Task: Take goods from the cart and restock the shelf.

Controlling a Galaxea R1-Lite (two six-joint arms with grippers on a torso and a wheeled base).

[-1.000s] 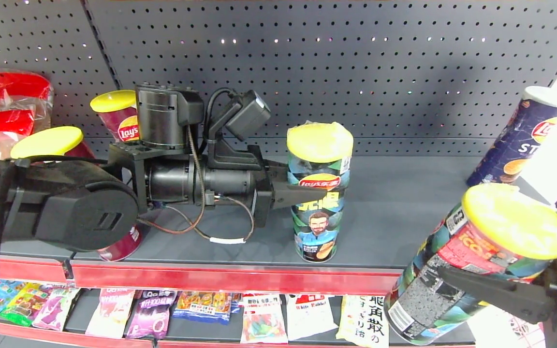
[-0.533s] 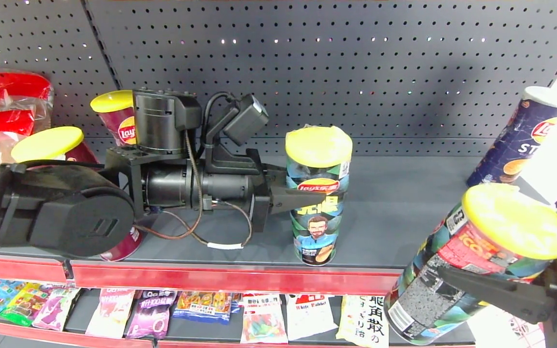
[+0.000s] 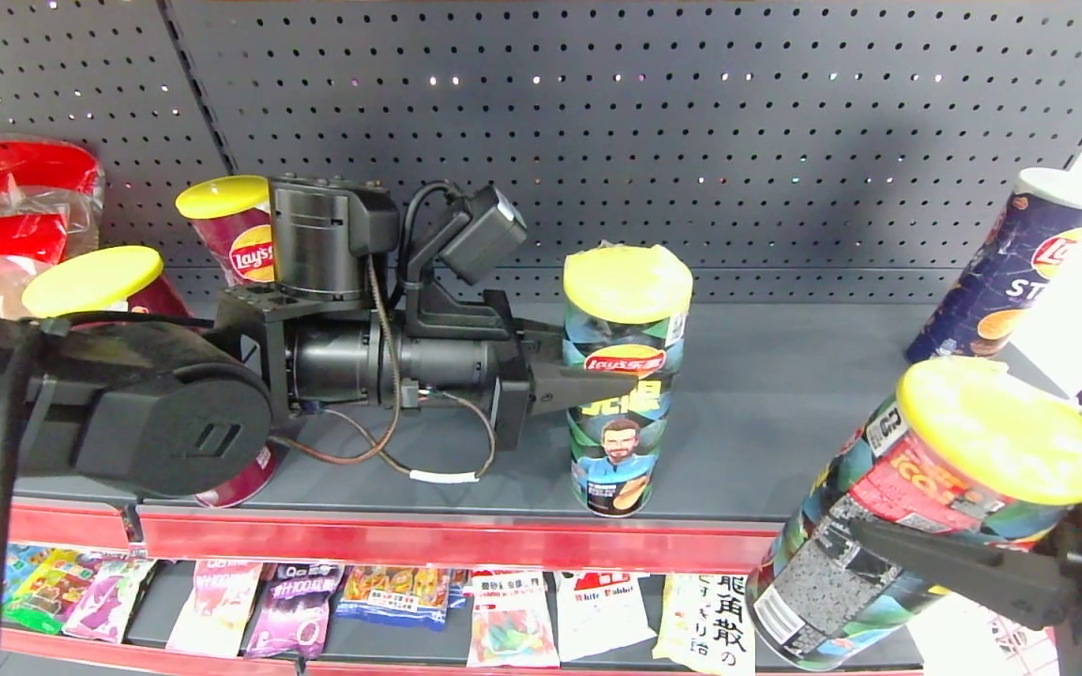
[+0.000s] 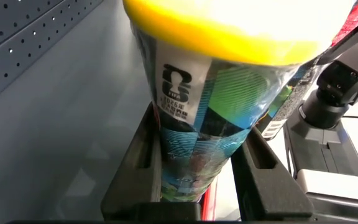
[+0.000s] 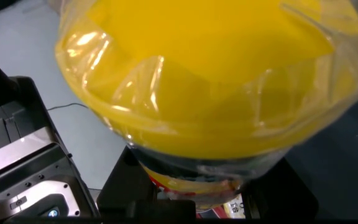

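Observation:
A chip can (image 3: pixel 624 376) with a yellow lid and a green-blue label stands upright near the front of the grey shelf (image 3: pixel 785 413). My left gripper (image 3: pixel 611 364) comes in from the left and is shut on its middle. In the left wrist view the fingers (image 4: pixel 138 162) press both sides of the can (image 4: pixel 197 124) inside the left gripper (image 4: pixel 197 167). A second can (image 3: pixel 917 507) of the same kind hangs tilted at the lower right, in front of the shelf and below its level. My right gripper (image 3: pixel 921 540) is shut on it. Its yellow lid (image 5: pixel 204 68) sits above the right gripper (image 5: pixel 207 196).
Two red cans (image 3: pixel 234 230) (image 3: pixel 95 277) and red bags (image 3: pixel 6 207) stand at the shelf's left. A dark blue can (image 3: pixel 1011 263) leans at the right. Bare shelf lies between it and the held can. Below the red shelf lip (image 3: pixel 456 540), snack packets (image 3: pixel 503 620) fill the lower shelf.
My left gripper and its can have shifted slightly to the right along the shelf. The right arm and its can have stayed where they were.

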